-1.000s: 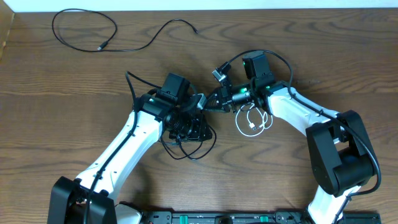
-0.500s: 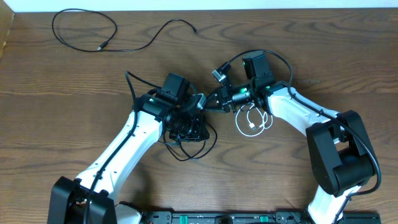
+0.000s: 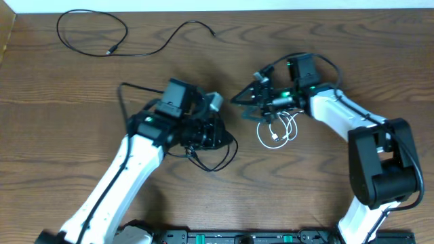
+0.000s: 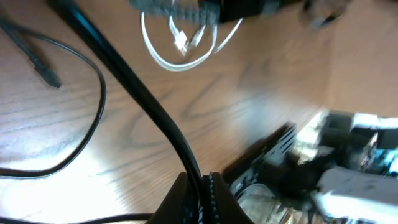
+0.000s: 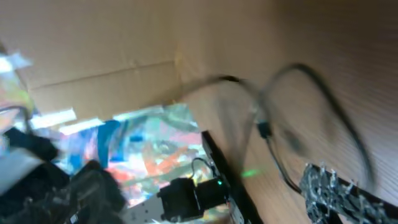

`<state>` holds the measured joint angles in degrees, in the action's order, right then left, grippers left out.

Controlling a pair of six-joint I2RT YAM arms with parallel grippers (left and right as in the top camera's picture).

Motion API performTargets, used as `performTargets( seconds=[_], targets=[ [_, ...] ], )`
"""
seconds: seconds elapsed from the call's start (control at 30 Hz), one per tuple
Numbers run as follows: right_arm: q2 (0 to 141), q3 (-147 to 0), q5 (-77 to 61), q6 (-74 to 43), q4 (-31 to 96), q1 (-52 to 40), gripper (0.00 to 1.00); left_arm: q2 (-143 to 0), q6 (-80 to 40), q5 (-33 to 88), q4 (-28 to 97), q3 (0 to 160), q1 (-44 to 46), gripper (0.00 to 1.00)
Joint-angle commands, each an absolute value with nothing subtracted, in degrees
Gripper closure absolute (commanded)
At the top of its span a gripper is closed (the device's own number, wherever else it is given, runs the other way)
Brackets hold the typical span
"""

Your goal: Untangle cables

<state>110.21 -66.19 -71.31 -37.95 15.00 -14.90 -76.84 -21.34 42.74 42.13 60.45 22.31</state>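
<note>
My left hand [image 4: 200, 182] is pinched shut on the black cable [image 4: 146, 94], lower middle of the overhead frame, with its slack looped on the desk [image 3: 203, 203]. I'd draw it leftward slowly, watching for snags. Just right lies the white cable [image 3: 274, 132], coiled and seemingly apart from the black one. Above it my right hand [image 3: 249, 102] hangs spread wide, apparently empty. A second black cable [image 3: 95, 30] lies upper left, well apart.

left gripper [image 4: 201, 190] clamped tight, right gripper [image 3: 244, 102] spread wide
</note>
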Motion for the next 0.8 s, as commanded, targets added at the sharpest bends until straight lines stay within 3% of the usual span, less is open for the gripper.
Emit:
performTargets(
  seconds=[0.0, 0.2, 0.43, 0.6, 0.77],
  targets=[
    [109.1, -66.5, -67.8, -27.9, 22.5, -14.3, 0.02, -71.6, -30.3, 44.3, 40.0, 61.1, 17.5, 0.92],
    [104.6, -66.5, -67.7, -13.3, 33.8, -15.5, 0.02, -64.8, -43.6, 50.6, 29.8, 61.1, 7.0, 0.93],
    [92.7, -66.5, -67.5, -3.3, 36.0, -20.0, 0.1, -61.1, -68.6, 51.8, 16.0, 61.1, 1.0, 0.93],
    [83.5, -66.5, -60.8, -3.3, 32.4, -24.9, 0.11, -59.1, -83.4, 52.1, 2.1, 61.1, 1.0, 0.93],
    [76.4, -66.5, -47.5, -10.5, 28.5, -29.5, 0.12, -57.7, -96.5, 50.4, -13.7, 61.1, 1.0, 0.93]
  ],
)
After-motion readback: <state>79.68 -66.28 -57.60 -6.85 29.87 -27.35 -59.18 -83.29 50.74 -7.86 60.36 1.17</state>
